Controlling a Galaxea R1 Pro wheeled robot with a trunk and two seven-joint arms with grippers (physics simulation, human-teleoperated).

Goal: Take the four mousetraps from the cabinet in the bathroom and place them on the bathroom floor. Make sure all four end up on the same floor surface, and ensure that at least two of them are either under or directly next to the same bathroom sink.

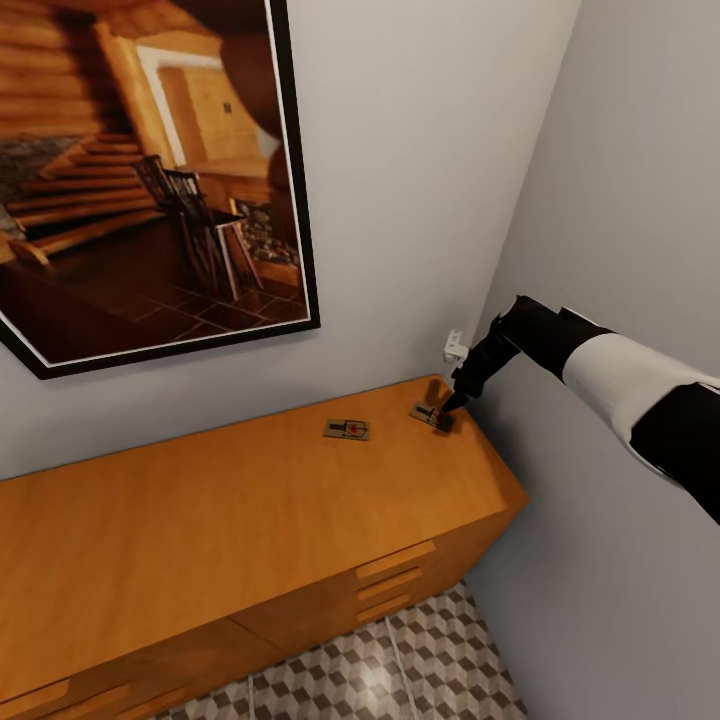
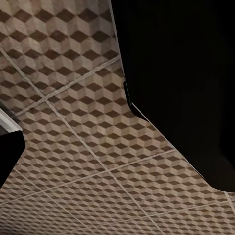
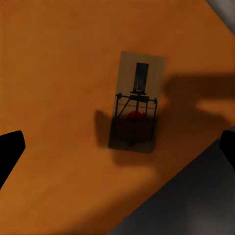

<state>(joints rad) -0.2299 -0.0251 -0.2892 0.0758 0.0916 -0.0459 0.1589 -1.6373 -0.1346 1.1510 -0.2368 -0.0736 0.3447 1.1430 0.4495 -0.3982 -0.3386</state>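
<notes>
- The right claw (image 1: 452, 403) hangs just over the far right corner of the cabinet top, its tip right above a mousetrap (image 1: 432, 416); in the right wrist view its two dark fingertips (image 3: 10, 152) stand wide apart at the edges of the picture, so it is released and holds nothing.
- That mousetrap (image 3: 136, 109) lies flat on the orange wood between the spread fingers, near the cabinet's edge, with its wire parts and red mark facing up.
- A second mousetrap (image 1: 347, 429) lies flat on the same top, a little further from the corner and apart from the first.
- The cabinet (image 1: 200, 540) stands against the pale wall, its grooved drawer fronts facing the tiled floor (image 1: 430, 670).
- A large framed picture (image 1: 140, 170) hangs on the wall above the cabinet, and a small white fitting (image 1: 455, 346) sits on the wall near the corner.
- The left wrist view looks at cube-patterned floor (image 2: 78, 147) past dark shapes; I cannot tell whether the left claw is released or clenched.
</notes>
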